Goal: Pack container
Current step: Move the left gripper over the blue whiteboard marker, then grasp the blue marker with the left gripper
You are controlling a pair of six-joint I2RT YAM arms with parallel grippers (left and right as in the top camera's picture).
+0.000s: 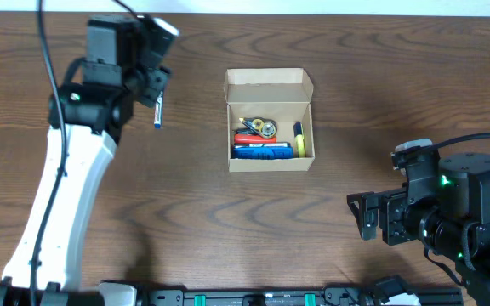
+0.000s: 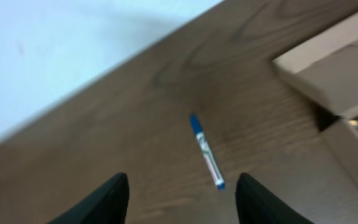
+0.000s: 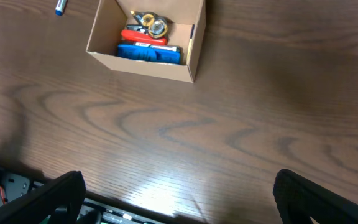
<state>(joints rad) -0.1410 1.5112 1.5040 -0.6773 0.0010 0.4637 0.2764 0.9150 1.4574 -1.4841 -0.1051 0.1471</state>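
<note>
One marker (image 2: 207, 151) lies outside the box (image 1: 269, 78), just left of it. We see the left gripper (image 2: 182, 186) spread and empty over it, nearer arm, marker's long axis crosswise to the finger gap. Right gripper (image 3: 179, 186) is spread, empty, well apart.

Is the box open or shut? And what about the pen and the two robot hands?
Box, open, flap folded back, partly filled.
Pen, lying flat on the table, outside the box.
Left gripper, open, empty, above the pen.
Right gripper, open, empty, apart from the box.
</note>
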